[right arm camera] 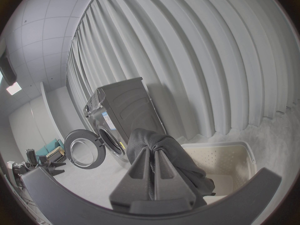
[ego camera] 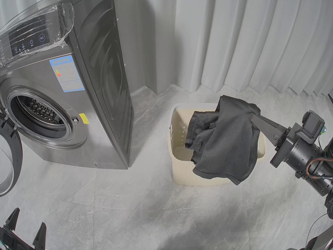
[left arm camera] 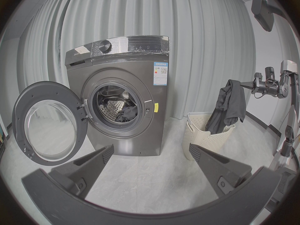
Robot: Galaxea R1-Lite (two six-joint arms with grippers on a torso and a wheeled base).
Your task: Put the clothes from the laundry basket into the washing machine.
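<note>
Right gripper (ego camera: 255,116) clamps dark grey fabric garment (ego camera: 225,146) above cream perforated basket (ego camera: 181,172); transfer into open grey washing machine (ego camera: 100,70) is due next.

dark garment (ego camera: 225,143), in right gripper (ego camera: 253,116) (over basket (ego camera: 183,174))

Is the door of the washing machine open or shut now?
Open. The door is swung aside from the washing machine, and the drum shows, with dark cloth inside.
</note>
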